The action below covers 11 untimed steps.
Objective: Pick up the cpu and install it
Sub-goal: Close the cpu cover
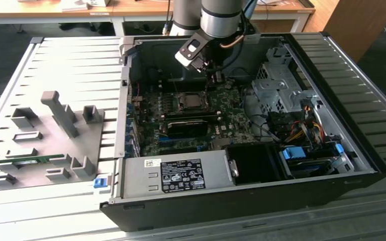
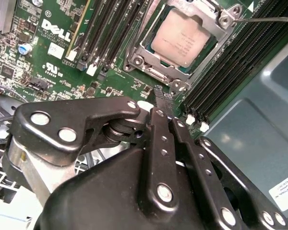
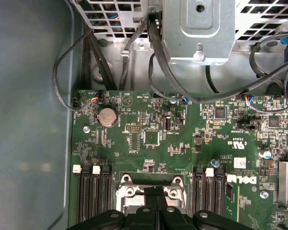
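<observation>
The flat square silver-topped cpu (image 2: pixel 185 42) lies in the metal-framed socket (image 2: pixel 136 61) on the green motherboard (image 2: pixel 48 64); the black gripper (image 2: pixel 159 98), fingers pressed together and empty, hovers just beside it

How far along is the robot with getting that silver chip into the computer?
Looks mostly done: the cpu already lies inside the socket's metal frame on the motherboard. In hand: nothing; the gripper is shut and empty, hanging just beside that frame. Left: possibly locking the frame; whether its thin lever is latched, I cannot tell.
</observation>
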Available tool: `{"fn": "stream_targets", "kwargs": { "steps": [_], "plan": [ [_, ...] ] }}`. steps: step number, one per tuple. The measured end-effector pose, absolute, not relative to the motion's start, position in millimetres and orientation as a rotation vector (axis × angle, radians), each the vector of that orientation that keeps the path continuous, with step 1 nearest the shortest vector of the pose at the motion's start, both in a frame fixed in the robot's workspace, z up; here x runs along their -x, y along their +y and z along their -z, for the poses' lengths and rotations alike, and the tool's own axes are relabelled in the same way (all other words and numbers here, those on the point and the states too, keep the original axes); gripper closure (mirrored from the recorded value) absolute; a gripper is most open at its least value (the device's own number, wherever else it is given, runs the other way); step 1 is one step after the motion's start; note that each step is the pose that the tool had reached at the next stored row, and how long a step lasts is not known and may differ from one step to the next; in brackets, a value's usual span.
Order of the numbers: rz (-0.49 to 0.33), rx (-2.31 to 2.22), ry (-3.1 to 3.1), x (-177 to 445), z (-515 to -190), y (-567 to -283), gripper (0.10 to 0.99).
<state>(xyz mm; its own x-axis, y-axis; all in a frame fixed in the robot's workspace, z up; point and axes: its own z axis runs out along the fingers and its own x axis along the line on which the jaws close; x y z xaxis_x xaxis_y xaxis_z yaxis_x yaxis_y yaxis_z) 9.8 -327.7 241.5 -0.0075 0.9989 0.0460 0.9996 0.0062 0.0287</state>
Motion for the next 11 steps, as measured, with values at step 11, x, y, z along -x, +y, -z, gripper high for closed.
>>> {"fn": "stream_targets", "kwargs": {
  "steps": [11],
  "plan": [
    [0.083,2.204,-2.219,6,-239,-328,0.980]
  ]
}}
